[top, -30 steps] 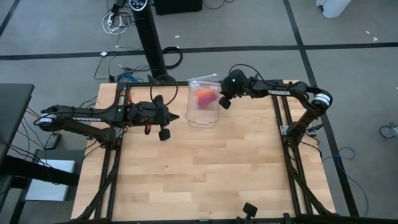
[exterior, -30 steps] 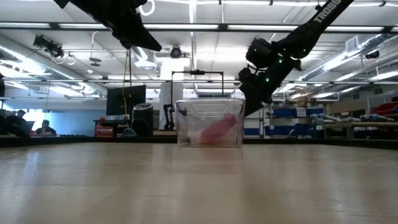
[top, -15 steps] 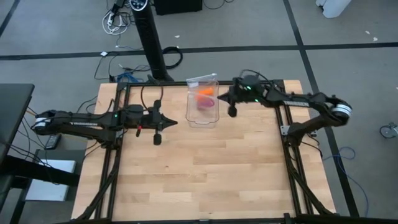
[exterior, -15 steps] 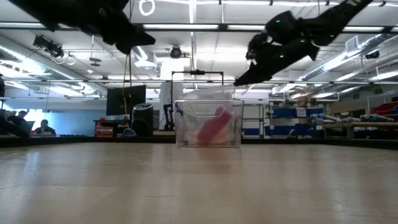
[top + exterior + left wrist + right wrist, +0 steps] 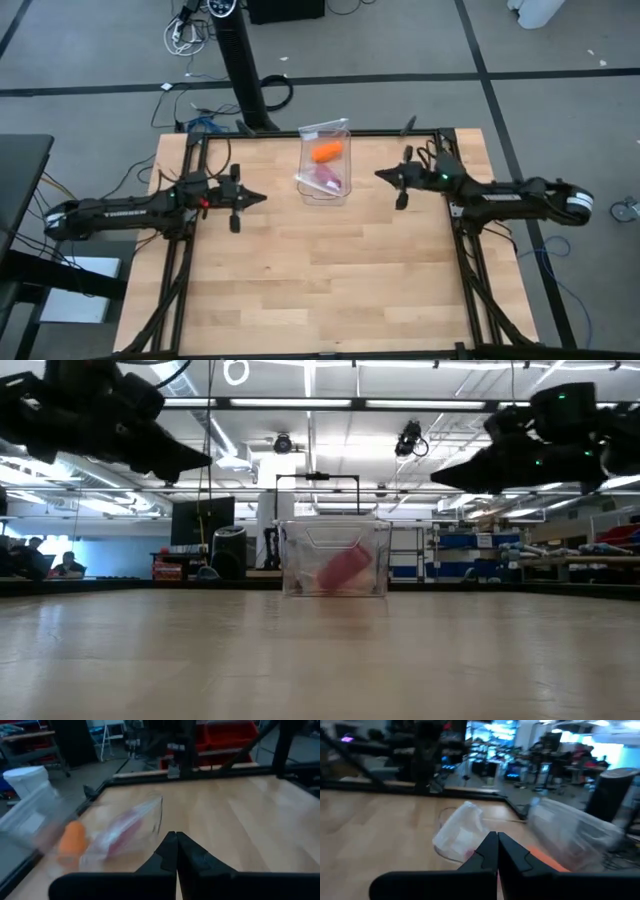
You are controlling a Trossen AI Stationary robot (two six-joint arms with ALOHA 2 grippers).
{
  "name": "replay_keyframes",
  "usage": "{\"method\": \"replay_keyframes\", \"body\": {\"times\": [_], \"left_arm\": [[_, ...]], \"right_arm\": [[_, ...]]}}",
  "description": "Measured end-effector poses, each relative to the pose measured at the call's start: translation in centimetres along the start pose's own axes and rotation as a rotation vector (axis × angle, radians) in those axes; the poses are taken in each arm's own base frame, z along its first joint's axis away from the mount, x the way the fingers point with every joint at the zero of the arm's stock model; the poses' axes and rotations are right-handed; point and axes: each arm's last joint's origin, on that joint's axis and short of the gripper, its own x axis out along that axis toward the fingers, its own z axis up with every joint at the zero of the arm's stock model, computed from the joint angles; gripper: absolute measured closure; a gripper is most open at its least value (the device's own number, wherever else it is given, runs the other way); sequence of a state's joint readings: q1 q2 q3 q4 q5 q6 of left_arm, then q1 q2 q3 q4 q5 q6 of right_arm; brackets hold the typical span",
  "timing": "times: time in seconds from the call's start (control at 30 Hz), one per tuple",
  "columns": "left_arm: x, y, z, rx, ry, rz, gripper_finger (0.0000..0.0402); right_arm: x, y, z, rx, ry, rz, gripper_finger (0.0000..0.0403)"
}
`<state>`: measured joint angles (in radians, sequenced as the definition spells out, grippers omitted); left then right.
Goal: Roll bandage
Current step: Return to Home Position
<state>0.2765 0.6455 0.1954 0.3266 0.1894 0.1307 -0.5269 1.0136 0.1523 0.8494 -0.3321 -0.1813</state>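
A clear plastic bin (image 5: pixel 325 165) stands at the far middle of the table. Inside it lie the magenta-pink bandage roll (image 5: pixel 327 181) and an orange roll (image 5: pixel 326 153). In the low view the pink roll (image 5: pixel 342 570) leans tilted in the bin. My left gripper (image 5: pixel 258 198) is shut and empty, to the left of the bin, above the table. My right gripper (image 5: pixel 381 175) is shut and empty, to the right of the bin. In the wrist views, the shut left fingertips (image 5: pixel 176 840) and shut right fingertips (image 5: pixel 495 839) point at the bin.
A black frame (image 5: pixel 190 160) runs along the table's left, far and right edges. The bare wooden top (image 5: pixel 320 270) spreads out nearer than the bin. The room with shelves and people (image 5: pixel 70 565) shows beyond the table.
Both arms have drawn back from the bin: the left gripper lower and toward the table's left edge, the right gripper higher and toward the right edge, out of the space over the bin. The bin has turned a little, and the rolls inside it have shifted.
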Motion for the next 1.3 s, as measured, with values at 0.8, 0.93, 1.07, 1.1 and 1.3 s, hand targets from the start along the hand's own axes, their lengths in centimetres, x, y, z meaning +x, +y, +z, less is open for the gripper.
{"method": "replay_keyframes", "body": {"times": [0.8,0.93,1.07,1.1,1.3], "left_arm": [[-5.6,-0.8,-2.5,-0.075,-0.086,0.191,0.0393],[-5.6,-0.8,-2.8,-0.080,-0.050,0.203,0.0392],[-5.4,-0.9,-3.3,-0.103,-0.050,0.164,0.0392],[-5.4,-0.9,-3.2,-0.106,-0.055,0.160,0.0392],[-5.4,-0.7,-3.3,-0.102,-0.045,0.258,0.0392]], "right_arm": [[-4.6,7.0,-0.1,0.056,0.000,-0.034,0.0403],[-5.7,6.6,0.2,0.074,-0.024,-0.054,0.0403],[-6.9,6.1,-0.1,0.102,-0.007,-0.078,0.0403],[-7.1,6.0,-0.3,0.123,0.007,-0.084,0.0403],[-7.6,5.4,-0.1,0.112,0.010,-0.109,0.0403]]}}
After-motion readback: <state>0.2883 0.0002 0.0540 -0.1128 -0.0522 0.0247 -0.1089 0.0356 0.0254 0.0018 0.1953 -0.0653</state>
